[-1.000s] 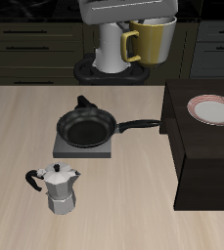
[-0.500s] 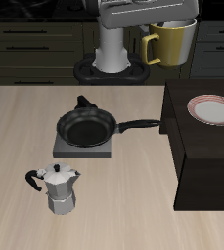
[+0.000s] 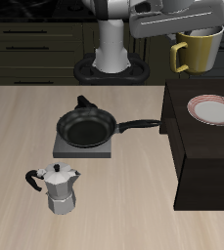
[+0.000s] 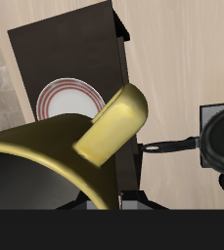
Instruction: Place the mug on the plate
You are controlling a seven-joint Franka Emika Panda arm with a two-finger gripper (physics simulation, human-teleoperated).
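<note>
The olive-yellow mug [image 3: 200,51] hangs high in the air in my gripper [image 3: 203,29], which is shut on its rim. Its yellow loop handle points toward the robot base side. The mug is farther back than the plate [image 3: 212,109], a small white plate with a reddish-pink rim on a dark raised block [image 3: 201,166]. In the wrist view the mug's dark inside and handle [image 4: 112,125] fill the foreground and the plate [image 4: 68,99] lies beyond on the dark block. My fingertips show at the bottom of that view, one on each side of the mug's wall.
A black frying pan [image 3: 87,127] sits on a grey square burner mid-table, its handle reaching toward the dark block. A silver moka pot [image 3: 58,187] with a black handle stands nearer the table's front edge. Dark cabinets line the back.
The gripper has carried the mug sideways, from near the robot base toward the plate, and a little lower. Pan, pot and plate have not moved.
</note>
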